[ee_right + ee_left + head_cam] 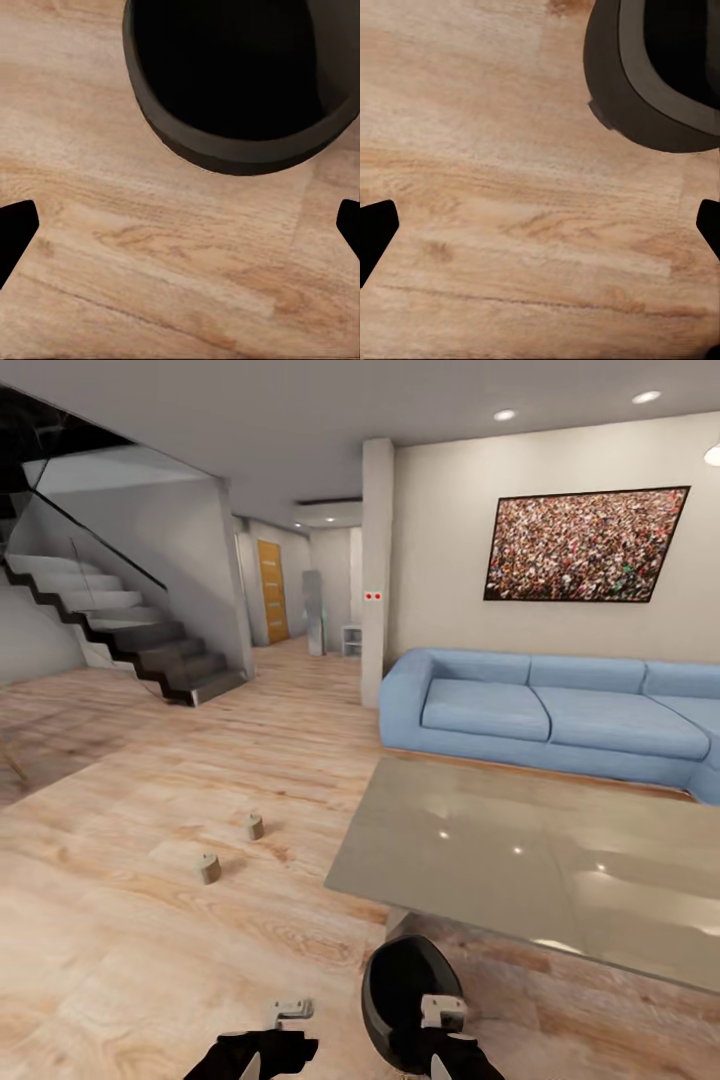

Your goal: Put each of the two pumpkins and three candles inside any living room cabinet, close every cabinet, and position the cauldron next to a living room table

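two tools (540, 225) (180, 225) agape — two candles (207, 868) (254, 826) (one cauldron (405, 980))

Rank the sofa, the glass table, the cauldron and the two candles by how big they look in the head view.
1. Glass table and sofa: similar, but the table is nearer, so unsure.
2. Cauldron: far smaller, though closest.
3. Near candle and far candle: the near one looks bigger.

Pale wood floor (120, 960); blue sofa (550, 715) under framed picture (585, 545); staircase (120, 630) beyond.
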You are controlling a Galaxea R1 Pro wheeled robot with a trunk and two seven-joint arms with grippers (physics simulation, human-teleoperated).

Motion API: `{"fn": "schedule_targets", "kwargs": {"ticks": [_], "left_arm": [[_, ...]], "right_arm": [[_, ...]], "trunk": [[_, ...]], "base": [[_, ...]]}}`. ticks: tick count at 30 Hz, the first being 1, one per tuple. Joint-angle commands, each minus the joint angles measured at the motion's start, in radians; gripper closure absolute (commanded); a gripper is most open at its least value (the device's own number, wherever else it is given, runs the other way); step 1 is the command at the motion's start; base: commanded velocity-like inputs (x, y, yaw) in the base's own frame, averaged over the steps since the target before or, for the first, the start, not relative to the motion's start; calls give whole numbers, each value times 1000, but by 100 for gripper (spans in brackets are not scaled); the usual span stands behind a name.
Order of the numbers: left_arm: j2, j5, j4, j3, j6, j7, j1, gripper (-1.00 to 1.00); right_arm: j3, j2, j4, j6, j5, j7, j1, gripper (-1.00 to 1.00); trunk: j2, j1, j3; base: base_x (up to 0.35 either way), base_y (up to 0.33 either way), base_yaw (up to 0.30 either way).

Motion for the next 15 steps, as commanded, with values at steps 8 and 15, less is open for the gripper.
{"fn": "schedule_targets", "kwargs": {"ticks": [8, 15], "left_arm": [[0, 4, -3, -2, 5, 0, 0, -100], [0, 4, -5, -1, 5, -1, 0, -100]], "right_arm": [[7, -1, -2, 5, -11, -10, 0, -100], [7, -1, -1, 4, -11, -9, 0, -100]], "trunk": [[56, -31, 24], [70, -39, 30]], "base": [[-171, 62, 287], [-15, 5, 289]]}}
